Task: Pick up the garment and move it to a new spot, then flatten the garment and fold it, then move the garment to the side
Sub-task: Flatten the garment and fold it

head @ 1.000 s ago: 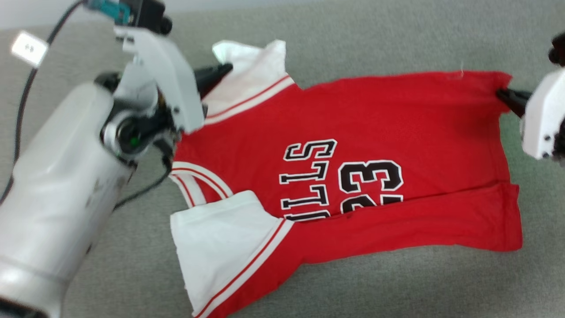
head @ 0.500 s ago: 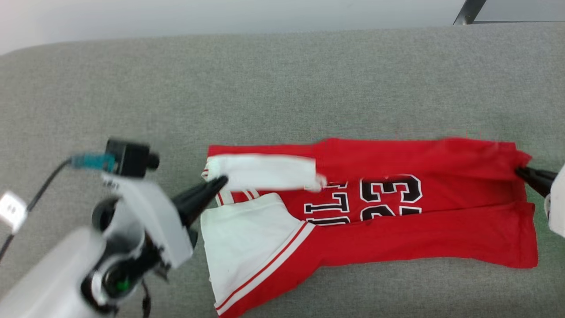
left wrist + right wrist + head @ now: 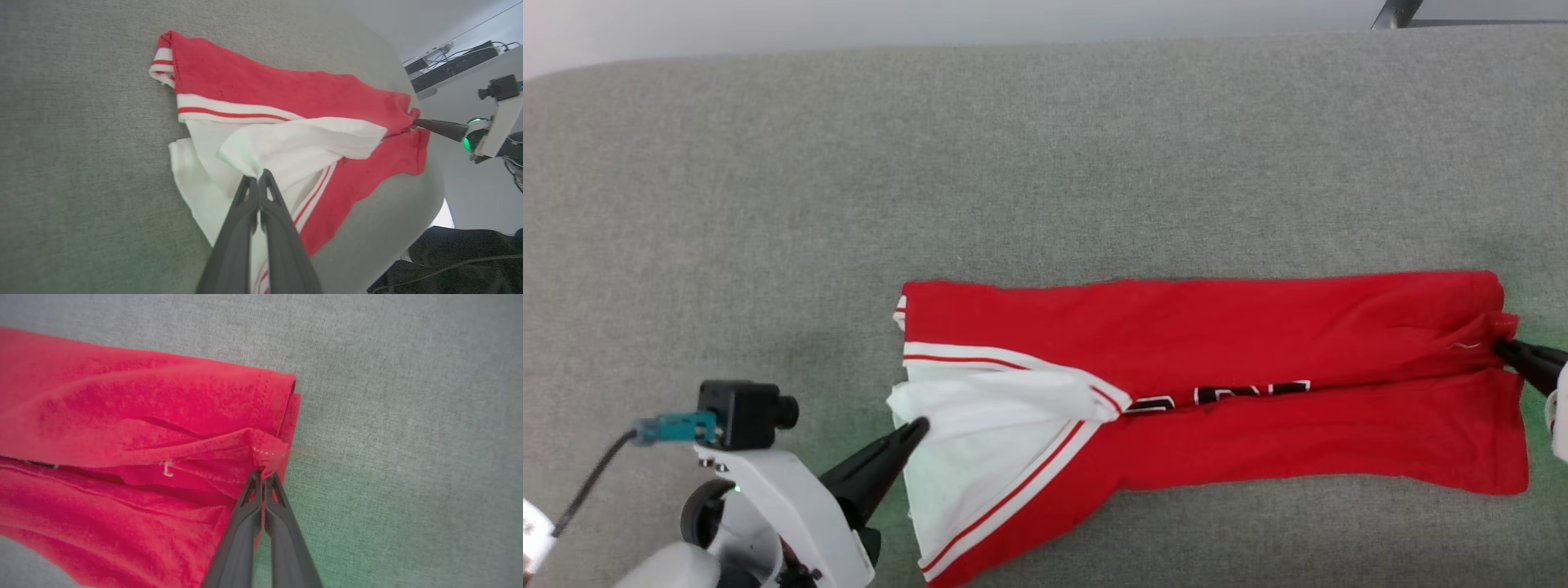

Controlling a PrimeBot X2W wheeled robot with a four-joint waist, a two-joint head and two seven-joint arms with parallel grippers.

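Pinching the shirt (image 3: 1258,327) at both ends seems meant for a straight fold; left gripper (image 3: 920,425) is closed on the white sleeve (image 3: 996,400); right gripper (image 3: 1500,346) on the red hem corner (image 3: 1486,331).

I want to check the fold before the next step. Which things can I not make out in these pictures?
Black print on the garment: head view, the folded red flaps cover all but a thin strip.
Right gripper: head view, the right edge cuts off most of it behind its fingers.
Layers pinched at the hem corner: right wrist view, bunched cloth hides them.
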